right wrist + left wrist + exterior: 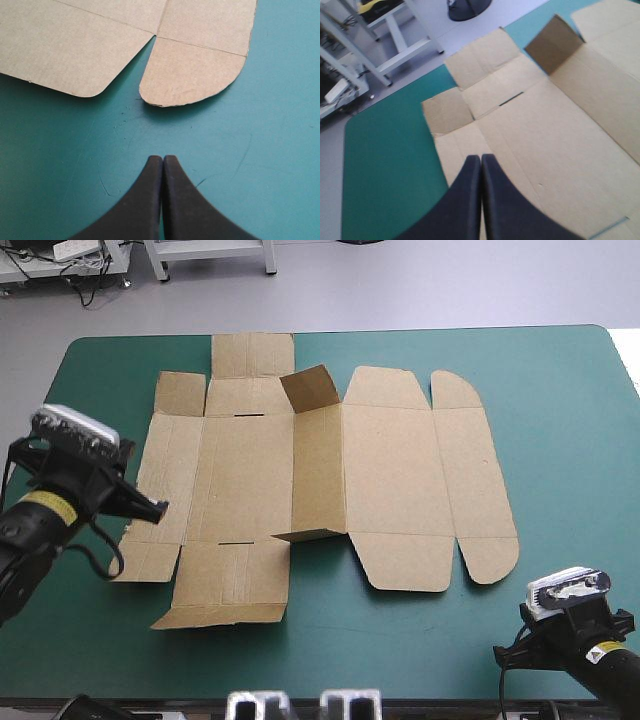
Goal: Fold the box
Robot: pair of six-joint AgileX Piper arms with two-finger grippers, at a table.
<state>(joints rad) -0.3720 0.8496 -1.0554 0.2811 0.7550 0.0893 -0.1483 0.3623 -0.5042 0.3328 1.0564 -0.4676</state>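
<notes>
1. The brown box is an unfolded cut sheet at the middle of the bench. It lies on the teal-green cover. Most panels lie flat.
2. One small flap near the sheet's far edge stands tilted up. The narrow panel beside it is also partly raised from the cover.
3. The left tool is closed. Its two black fingers meet in one point with no board between them. It is over the sheet's left side panel. Contact with the board cannot be determined.
4. The right tool is closed and grips nothing. It is over bare cover near the bench's near right corner, apart from the sheet.
5. Ahead of the right tool lies the rounded corner flap, flat on the cover.
</notes>
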